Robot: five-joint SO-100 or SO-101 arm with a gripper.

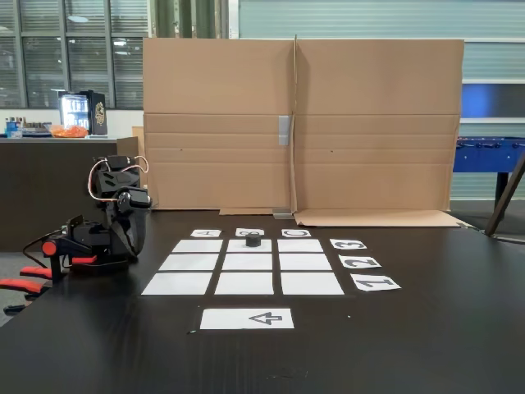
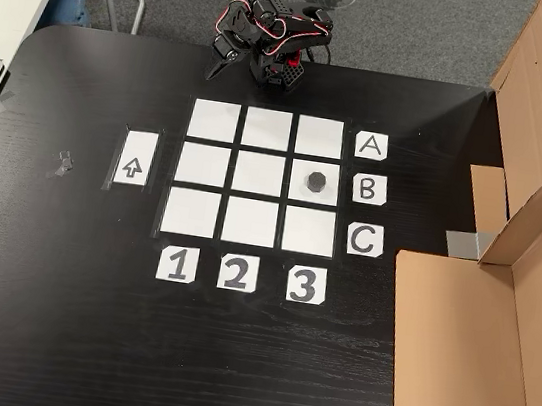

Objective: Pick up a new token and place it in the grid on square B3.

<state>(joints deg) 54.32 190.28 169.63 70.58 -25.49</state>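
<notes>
token (image 2: pixel 316 181): rests on B3 (image 2: pixel 331 168), well apart from jaws;
jaws (image 2: pixel 216 67): folded at surface edge; fully shut

A tall folded screen of brown corrugated cardboard (image 1: pixel 299 123) stands along the far edge of the black wood-grain table (image 1: pixel 426 345). Behind it, large dark-framed windows (image 1: pixel 66 49) reflect ceiling lights, above a dark counter (image 1: pixel 49 176) cluttered with small items. A blue table-football table (image 1: pixel 488 153) stands at the right. Grey carpet floor (image 2: pixel 417 27) borders the tabletop.
</notes>
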